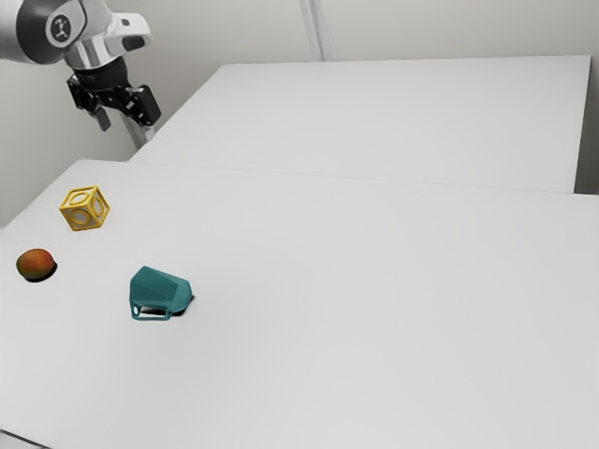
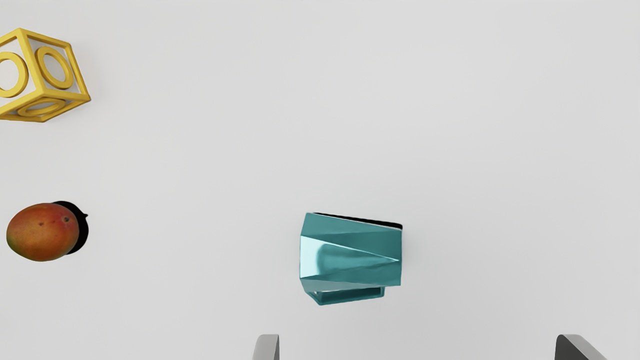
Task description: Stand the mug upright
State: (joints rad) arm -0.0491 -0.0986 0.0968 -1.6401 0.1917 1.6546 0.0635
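Table (image 1: 374,309) bears three things, all apart. Mug (image 1: 161,288) lies on its side, handle (image 1: 152,317) toward the exterior view's near edge. Mango (image 1: 36,263) sits to the exterior view's left of it, slightly farther back. Cube (image 1: 85,208) stands behind both, between them left to right.

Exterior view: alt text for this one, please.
A teal mug lies on its side on a white table, near a mango and a yellow cube. The open gripper hangs above the table's far left.
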